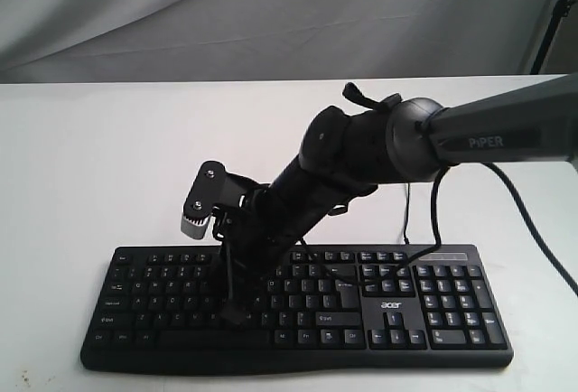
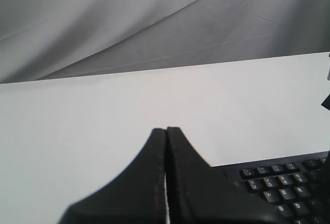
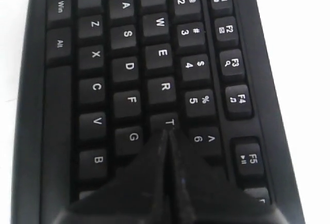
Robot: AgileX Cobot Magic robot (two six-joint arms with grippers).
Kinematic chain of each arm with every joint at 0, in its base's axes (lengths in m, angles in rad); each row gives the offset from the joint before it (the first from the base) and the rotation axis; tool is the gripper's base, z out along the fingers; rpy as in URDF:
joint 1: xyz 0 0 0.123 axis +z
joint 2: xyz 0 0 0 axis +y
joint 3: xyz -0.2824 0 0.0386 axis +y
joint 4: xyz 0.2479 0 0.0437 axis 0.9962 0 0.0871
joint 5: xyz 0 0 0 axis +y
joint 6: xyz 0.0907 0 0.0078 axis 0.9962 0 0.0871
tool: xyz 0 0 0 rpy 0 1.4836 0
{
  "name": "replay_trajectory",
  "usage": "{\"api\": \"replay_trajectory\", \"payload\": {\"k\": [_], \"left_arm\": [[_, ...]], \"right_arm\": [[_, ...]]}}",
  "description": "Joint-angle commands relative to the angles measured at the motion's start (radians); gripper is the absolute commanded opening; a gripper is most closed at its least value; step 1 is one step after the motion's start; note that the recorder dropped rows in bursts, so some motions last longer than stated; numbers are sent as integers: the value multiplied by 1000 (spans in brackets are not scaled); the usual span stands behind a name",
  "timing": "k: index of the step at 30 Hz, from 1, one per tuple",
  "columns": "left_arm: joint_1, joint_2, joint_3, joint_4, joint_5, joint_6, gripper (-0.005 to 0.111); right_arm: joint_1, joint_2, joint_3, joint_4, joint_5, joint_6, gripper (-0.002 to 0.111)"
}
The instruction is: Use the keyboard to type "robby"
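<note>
The black keyboard (image 1: pixel 388 306) lies along the front of the white table, with its acer logo right of centre. My right gripper (image 1: pixel 233 313) reaches across from the right and points down onto the left half of the letter keys. In the right wrist view this gripper (image 3: pixel 168 131) is shut with nothing held, and its tip is at the edge of the T key (image 3: pixel 165 121), with R (image 3: pixel 164 87) and G (image 3: pixel 132 137) beside it. Contact with a key cannot be told. My left gripper (image 2: pixel 166 129) is shut and empty, held well above the table; the exterior view does not show it.
The white table (image 1: pixel 90 157) stretches behind and to the left of the keyboard. A grey cloth backdrop (image 1: pixel 271 13) hangs behind it. The right arm's black cable (image 1: pixel 533 229) loops down at the right, and a thin cable (image 1: pixel 406 216) runs from the keyboard's back edge.
</note>
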Motion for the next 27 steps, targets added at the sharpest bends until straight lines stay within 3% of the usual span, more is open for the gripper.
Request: {"api": "replay_trajectory", "payload": {"k": [1, 12, 20, 27], "left_arm": [[-6, -3, 4, 5, -6, -3, 0], [-6, -3, 4, 5, -6, -3, 0], [-6, -3, 4, 5, -6, -3, 0], [-6, -3, 4, 5, -6, -3, 0]], "right_arm": [[-3, 13, -5, 13, -7, -15, 0], [-3, -163, -5, -61, 0, 38, 0], [-1, -423, -5, -45, -14, 49, 0], [-1, -726, 81, 40, -266, 57, 0]]}}
